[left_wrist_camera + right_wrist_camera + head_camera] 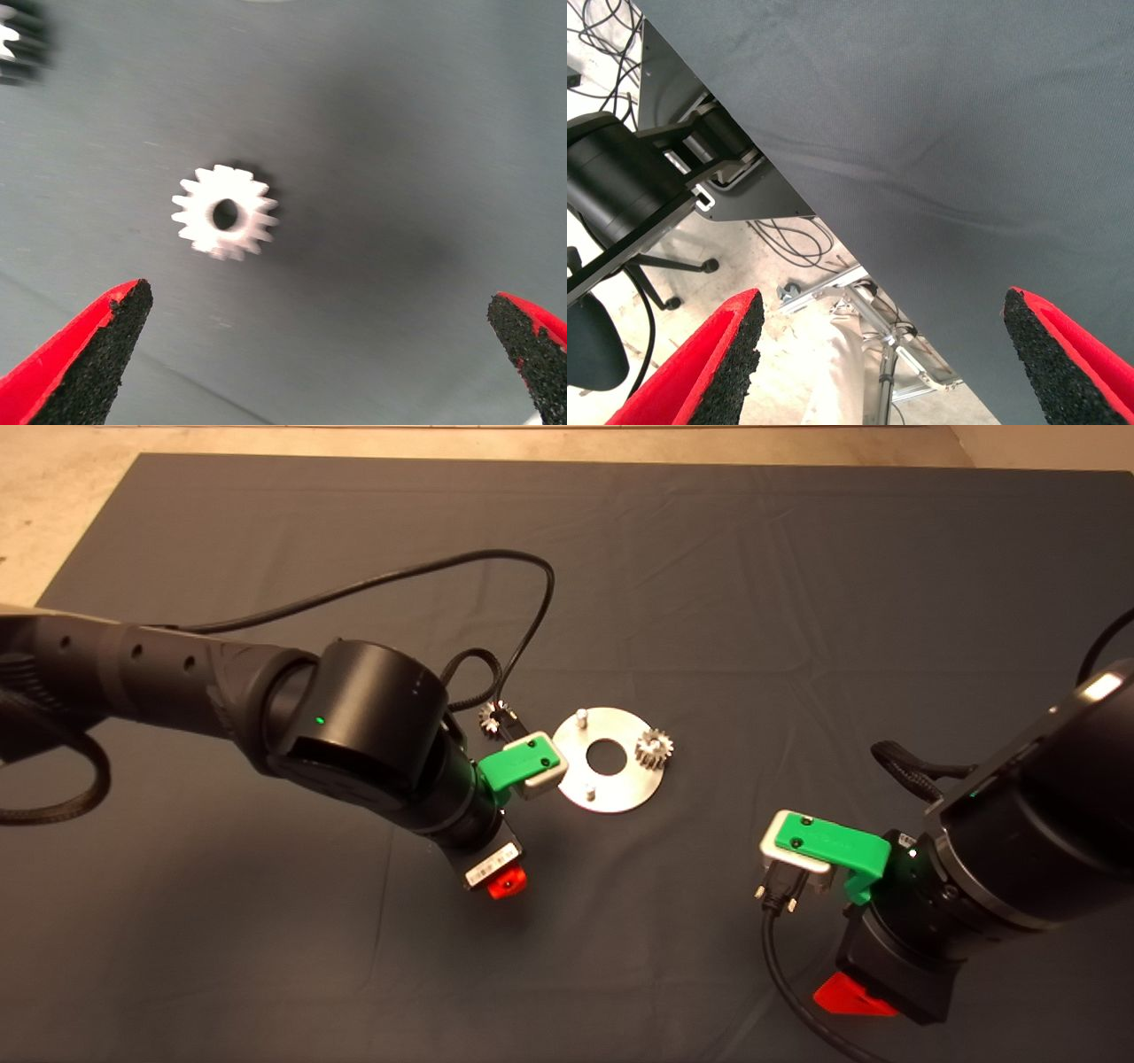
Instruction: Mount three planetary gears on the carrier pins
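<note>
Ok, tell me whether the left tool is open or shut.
Open. The left tool hovers over a loose gear lying flat on the mat, fingers spread wide apart, touching nothing.

One toothed silver planetary gear (pixel 655 749) sits on the right-hand pin of the round disc (pixel 620 788). Two carrier pins (pixel 581 716) stand bare and upright. A second gear (pixel 224 212) lies flat on the mat; a third (pixel 16 44) lies near it.

The head camera looks down on the whole mat (pixel 709 558), while the left wrist camera faces straight down, close over a gear (pixel 224 212) lying on it.
</note>
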Robot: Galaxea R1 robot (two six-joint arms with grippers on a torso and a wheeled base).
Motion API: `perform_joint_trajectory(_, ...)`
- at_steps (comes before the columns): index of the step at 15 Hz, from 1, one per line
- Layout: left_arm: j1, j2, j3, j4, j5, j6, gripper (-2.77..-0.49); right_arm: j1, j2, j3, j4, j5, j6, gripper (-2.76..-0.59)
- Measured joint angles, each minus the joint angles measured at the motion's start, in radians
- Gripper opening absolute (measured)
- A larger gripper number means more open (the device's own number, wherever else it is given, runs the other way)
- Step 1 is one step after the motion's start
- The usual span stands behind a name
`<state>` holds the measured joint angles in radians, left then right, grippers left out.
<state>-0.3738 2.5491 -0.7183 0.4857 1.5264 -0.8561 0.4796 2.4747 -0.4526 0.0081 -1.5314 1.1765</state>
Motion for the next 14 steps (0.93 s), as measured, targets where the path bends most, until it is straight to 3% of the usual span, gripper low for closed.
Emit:
perform_joint_trajectory(3, 0.003, -0.014, -0.002, 0.033, 0.000, 0.006, -0.49, 0.000, 0.002, 0.000, 0.000, 0.000, 0.000, -1.36)
perform_joint_trajectory(7, 0.048, -0.034, -0.010, 0.109, 0.000, 0.024, -0.49, 0.000, 0.003, 0.000, 0.000, 0.001, 0.000, -1.36)
perform_joint_trajectory(12, 0.089, -0.038, -0.048, 0.154, 0.000, 0.059, -0.49, 0.000, 0.003, 0.000, 0.000, 0.001, 0.000, -1.36)
perform_joint_trajectory(14, 0.094, -0.039, -0.058, 0.165, 0.000, 0.079, -0.49, 0.000, 0.005, 0.000, 0.000, 0.000, 0.000, -1.36)
